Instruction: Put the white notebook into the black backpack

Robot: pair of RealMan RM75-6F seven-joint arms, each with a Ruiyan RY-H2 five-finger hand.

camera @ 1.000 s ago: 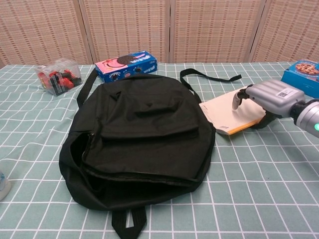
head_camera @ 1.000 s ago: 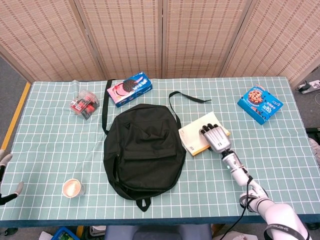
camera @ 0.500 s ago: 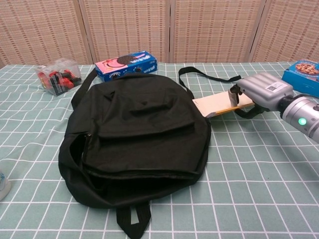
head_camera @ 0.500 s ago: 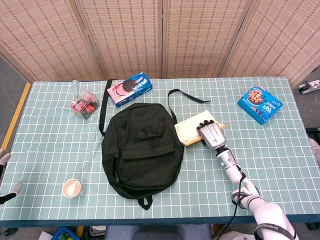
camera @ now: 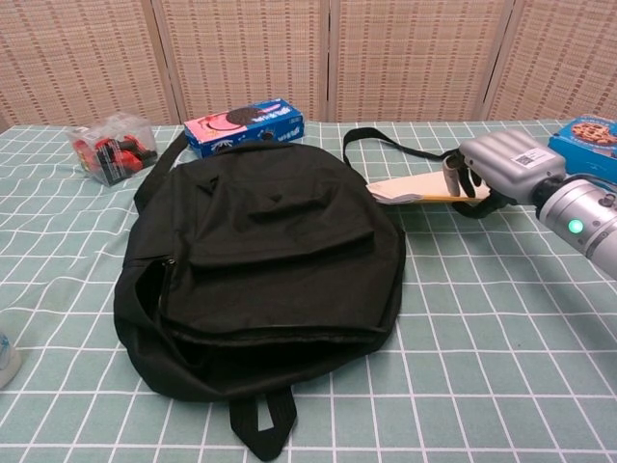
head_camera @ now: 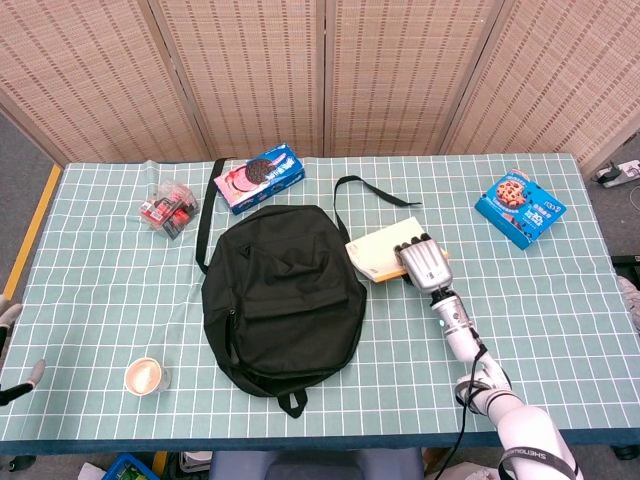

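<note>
The black backpack lies flat in the middle of the table, its mouth open at the front; the chest view shows it filling the centre. My right hand grips the white notebook by its right end, fingers on top. The chest view shows the notebook lifted off the cloth, nearly level, with its left end at the backpack's upper right edge and the right hand at its right end. Only the fingertips of my left hand show at the far left edge, spread and holding nothing.
A pink and blue cookie box sits behind the backpack, and a loose black strap lies beside it. A blue cookie box is far right, a clear packet of red items far left, a cup front left.
My right hand has raised the notebook off the table and carried it left toward the backpack. The backpack has shifted slightly left. The left hand stays put.
</note>
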